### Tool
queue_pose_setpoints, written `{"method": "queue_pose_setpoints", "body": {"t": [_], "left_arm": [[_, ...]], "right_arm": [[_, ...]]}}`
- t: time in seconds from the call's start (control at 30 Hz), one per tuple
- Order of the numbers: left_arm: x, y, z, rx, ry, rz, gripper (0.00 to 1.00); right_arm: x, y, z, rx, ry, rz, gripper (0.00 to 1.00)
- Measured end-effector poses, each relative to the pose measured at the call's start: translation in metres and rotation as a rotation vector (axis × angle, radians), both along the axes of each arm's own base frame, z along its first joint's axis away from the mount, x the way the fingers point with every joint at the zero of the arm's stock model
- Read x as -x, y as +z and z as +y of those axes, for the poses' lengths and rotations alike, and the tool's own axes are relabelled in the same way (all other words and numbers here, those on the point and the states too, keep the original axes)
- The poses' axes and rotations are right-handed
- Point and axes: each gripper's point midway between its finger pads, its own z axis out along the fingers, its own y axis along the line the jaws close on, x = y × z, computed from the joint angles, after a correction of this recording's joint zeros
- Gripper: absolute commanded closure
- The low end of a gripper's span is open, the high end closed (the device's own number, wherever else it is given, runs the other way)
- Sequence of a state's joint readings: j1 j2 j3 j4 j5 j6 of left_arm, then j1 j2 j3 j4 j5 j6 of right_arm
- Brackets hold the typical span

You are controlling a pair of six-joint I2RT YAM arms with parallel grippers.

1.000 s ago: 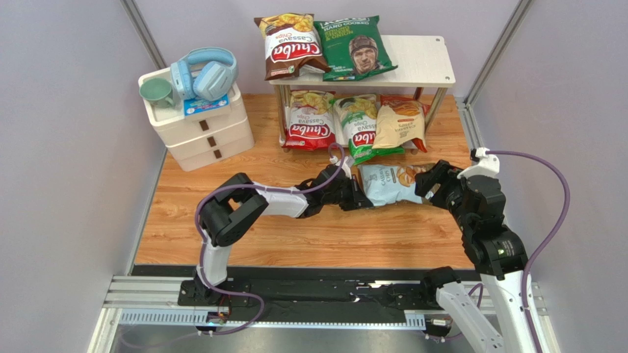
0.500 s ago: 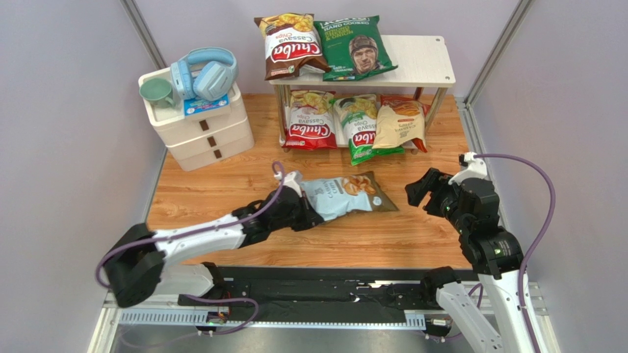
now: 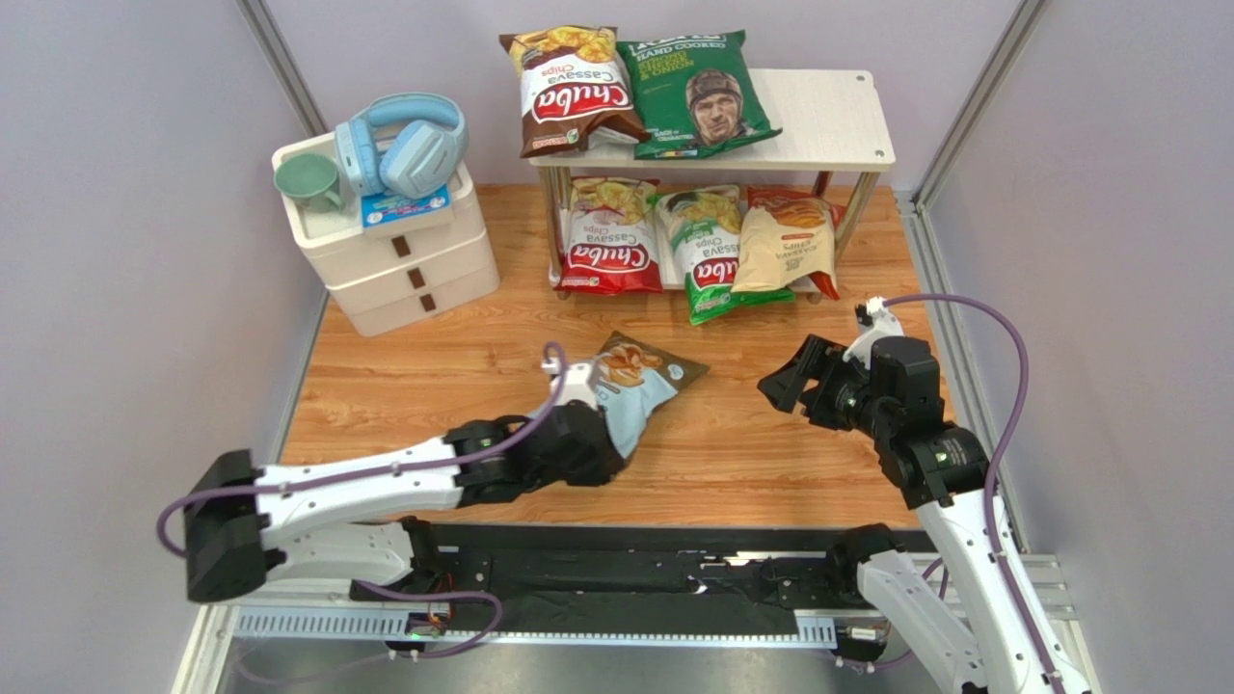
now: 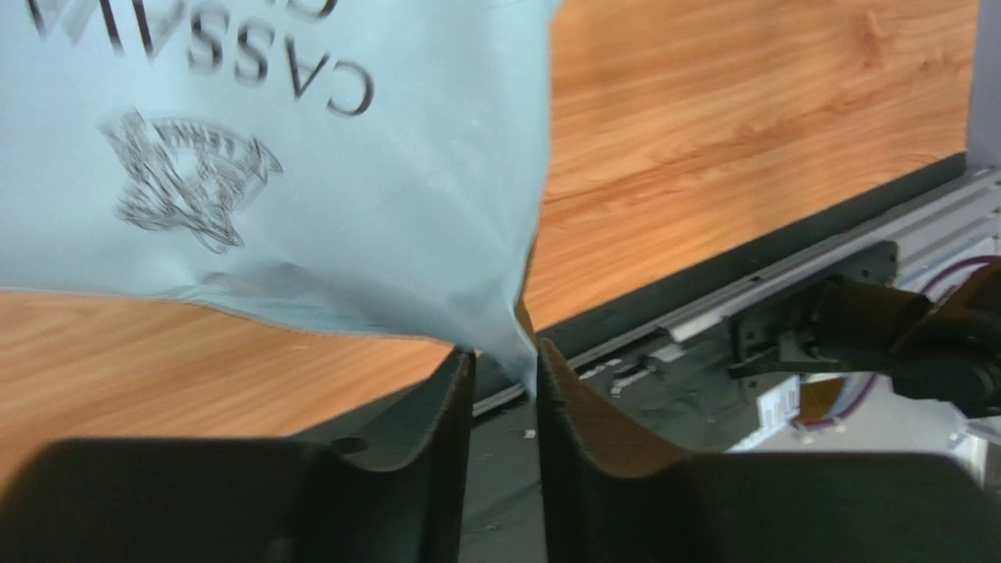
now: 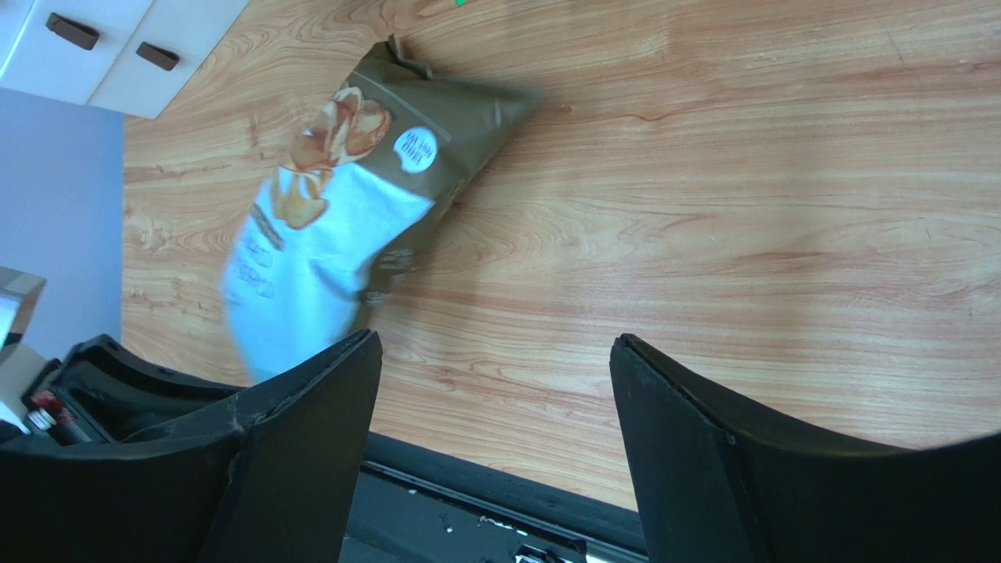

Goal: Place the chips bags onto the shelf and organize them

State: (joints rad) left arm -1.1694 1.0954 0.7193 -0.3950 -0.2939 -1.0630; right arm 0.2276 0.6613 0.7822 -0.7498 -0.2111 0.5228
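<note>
My left gripper (image 3: 601, 441) is opening and letting go of a corner of the light blue chips bag (image 3: 635, 388) over the wooden floor in front of the shelf (image 3: 833, 127). In the left wrist view the bag (image 4: 282, 164) hangs above the opening fingers (image 4: 505, 375). My right gripper (image 3: 782, 388) is open and empty to the bag's right; its view shows the bag (image 5: 329, 246). The brown bag (image 3: 568, 90) and dark green bag (image 3: 698, 93) lie on the top board. The red bag (image 3: 609, 239), green bag (image 3: 706, 249) and cream-orange bag (image 3: 787, 243) stand on the lower tier.
A white three-drawer unit (image 3: 399, 253) stands at the back left with blue headphones (image 3: 406, 145) and a green cup (image 3: 309, 181) on top. Grey walls close both sides. A black rail (image 3: 623, 557) runs along the near edge.
My left arm has pulled back toward the near left, carrying the light blue bag away from the right gripper. The right gripper has drawn left.
</note>
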Motion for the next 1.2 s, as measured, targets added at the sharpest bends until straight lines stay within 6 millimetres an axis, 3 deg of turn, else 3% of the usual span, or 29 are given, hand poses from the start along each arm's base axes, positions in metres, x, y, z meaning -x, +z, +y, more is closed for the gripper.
{"method": "queue_pose_setpoints", "body": {"t": [0.1, 0.27, 0.4, 0.53, 0.6, 0.67, 0.77, 0.9, 0.93, 1.03, 1.1, 1.2], "left_arm": [[0.007, 0.007, -0.034, -0.004, -0.070, 0.002, 0.43], [0.007, 0.032, -0.038, 0.051, -0.093, -0.037, 0.39], [0.000, 0.067, -0.020, 0.086, -0.054, -0.114, 0.33], [-0.026, 0.103, 0.026, 0.140, 0.057, -0.211, 0.30], [-0.048, 0.105, 0.052, 0.134, 0.139, -0.244, 0.30], [-0.063, 0.096, 0.073, 0.088, 0.198, -0.255, 0.30], [-0.072, 0.064, 0.079, -0.006, 0.186, -0.204, 0.30], [-0.083, -0.005, 0.082, -0.046, 0.173, -0.068, 0.30], [-0.081, -0.031, 0.089, -0.058, 0.177, -0.012, 0.30], [-0.070, -0.076, 0.101, -0.093, 0.174, 0.095, 0.30], [-0.066, -0.085, 0.095, -0.070, 0.139, 0.121, 0.31], [-0.074, -0.080, 0.078, 0.013, 0.095, 0.097, 0.32]], "right_arm": [[-0.001, 0.002, 0.002, -0.006, 0.006, -0.004, 0.22], [-0.002, 0.004, 0.001, -0.003, 0.008, -0.009, 0.22], [-0.001, 0.004, 0.002, -0.003, 0.011, -0.010, 0.22], [0.000, 0.004, 0.005, -0.015, 0.026, -0.009, 0.22], [0.001, 0.003, 0.006, -0.018, 0.032, -0.005, 0.22], [0.002, 0.003, 0.007, -0.022, 0.037, -0.006, 0.22], [0.002, 0.004, 0.008, -0.026, 0.043, -0.007, 0.22], [0.003, 0.004, 0.010, -0.033, 0.053, -0.007, 0.22], [0.003, 0.004, 0.010, -0.034, 0.054, -0.006, 0.22], [0.003, 0.005, 0.010, -0.038, 0.055, -0.006, 0.22], [0.003, 0.005, 0.010, -0.039, 0.055, -0.007, 0.22], [0.002, 0.007, 0.011, -0.044, 0.056, -0.012, 0.22]]}}
